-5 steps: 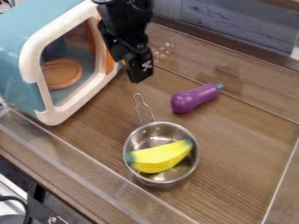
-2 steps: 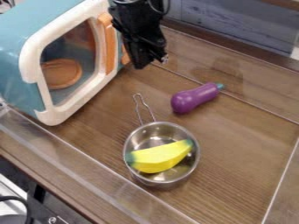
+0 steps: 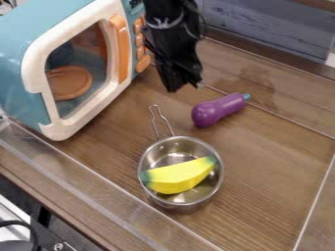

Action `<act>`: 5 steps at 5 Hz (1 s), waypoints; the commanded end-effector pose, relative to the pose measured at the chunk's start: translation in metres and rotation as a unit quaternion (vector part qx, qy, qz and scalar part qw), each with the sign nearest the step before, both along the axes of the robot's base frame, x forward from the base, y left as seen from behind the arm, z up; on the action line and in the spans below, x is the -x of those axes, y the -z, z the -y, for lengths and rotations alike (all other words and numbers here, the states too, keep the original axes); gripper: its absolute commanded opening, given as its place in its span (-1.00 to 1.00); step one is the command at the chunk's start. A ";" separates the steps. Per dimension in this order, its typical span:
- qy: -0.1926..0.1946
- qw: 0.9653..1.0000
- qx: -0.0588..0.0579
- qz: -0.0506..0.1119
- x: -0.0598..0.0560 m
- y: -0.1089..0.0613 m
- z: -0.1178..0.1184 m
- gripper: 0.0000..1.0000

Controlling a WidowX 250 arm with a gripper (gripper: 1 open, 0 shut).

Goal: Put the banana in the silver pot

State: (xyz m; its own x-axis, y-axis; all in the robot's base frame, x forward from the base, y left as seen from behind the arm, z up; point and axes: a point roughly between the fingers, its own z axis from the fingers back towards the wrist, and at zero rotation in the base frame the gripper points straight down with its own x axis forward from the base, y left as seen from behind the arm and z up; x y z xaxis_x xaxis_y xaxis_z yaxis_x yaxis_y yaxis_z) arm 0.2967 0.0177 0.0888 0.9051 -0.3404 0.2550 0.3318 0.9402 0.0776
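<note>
Banana (image 3: 181, 176) is lying inside pot (image 3: 197, 201), near the table's (image 3: 272, 218) lower-left edge (placement appearing complete); gripper (image 3: 171, 86) is hovering, tips apart, needing only to keep clear.

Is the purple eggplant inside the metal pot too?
No, the eggplant lies on the wooden table outside the pot, and only the banana is in it.
</note>
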 end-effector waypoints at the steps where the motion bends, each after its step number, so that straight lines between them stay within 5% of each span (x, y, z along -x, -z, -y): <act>1: -0.003 1.000 -0.003 0.014 -0.003 -0.008 -0.001 -1.00; 5: -0.040 0.999 -0.004 -0.002 0.000 0.002 -0.025 -1.00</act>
State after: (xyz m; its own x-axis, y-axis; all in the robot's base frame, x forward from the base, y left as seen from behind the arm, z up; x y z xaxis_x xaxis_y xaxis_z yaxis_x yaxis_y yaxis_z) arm 0.2928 0.0425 0.0781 0.9387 -0.2632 0.2225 0.2540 0.9647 0.0694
